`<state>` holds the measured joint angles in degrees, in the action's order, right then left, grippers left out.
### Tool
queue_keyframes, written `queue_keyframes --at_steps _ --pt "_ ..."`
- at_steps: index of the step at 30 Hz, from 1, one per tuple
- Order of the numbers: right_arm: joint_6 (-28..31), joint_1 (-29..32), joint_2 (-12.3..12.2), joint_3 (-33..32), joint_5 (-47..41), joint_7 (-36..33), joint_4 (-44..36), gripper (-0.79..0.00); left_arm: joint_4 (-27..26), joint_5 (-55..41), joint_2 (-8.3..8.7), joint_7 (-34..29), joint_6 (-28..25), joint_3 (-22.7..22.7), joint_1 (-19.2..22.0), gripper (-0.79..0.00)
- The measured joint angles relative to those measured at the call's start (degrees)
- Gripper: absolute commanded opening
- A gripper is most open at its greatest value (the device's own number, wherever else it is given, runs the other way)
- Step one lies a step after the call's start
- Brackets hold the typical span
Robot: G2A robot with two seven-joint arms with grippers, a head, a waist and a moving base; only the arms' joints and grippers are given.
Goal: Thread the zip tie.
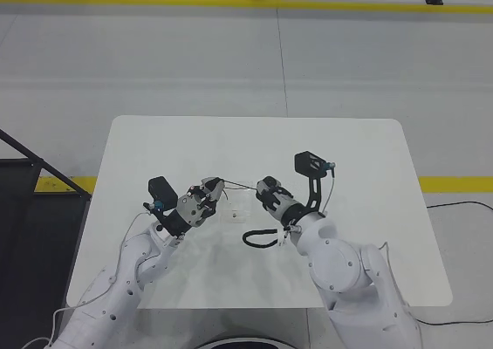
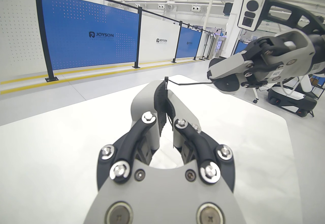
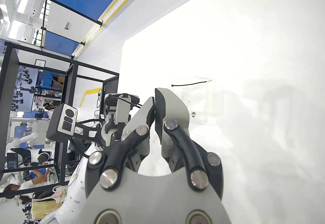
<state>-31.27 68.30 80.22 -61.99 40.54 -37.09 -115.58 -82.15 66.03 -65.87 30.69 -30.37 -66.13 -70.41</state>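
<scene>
Nearest the lens, the left gripper is clamped on one end of the black zip tie, held up above the white table. Its thin strap runs across to the right gripper, whose fingers pinch the other end. A second tie sits at a clear box on the table.

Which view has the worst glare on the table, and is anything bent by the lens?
Right wrist view: the white table is washed out by glare; left wrist view: the black railing bows from lens distortion; top view: evenly lit.
</scene>
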Motion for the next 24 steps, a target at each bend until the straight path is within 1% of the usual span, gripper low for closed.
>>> queue_keyframes --at_steps 24 --pt "-0.61 -1.02 0.32 0.65 -0.35 0.34 0.24 -0.785 0.00 0.00 0.00 0.00 0.00 0.00 0.00 -0.785"
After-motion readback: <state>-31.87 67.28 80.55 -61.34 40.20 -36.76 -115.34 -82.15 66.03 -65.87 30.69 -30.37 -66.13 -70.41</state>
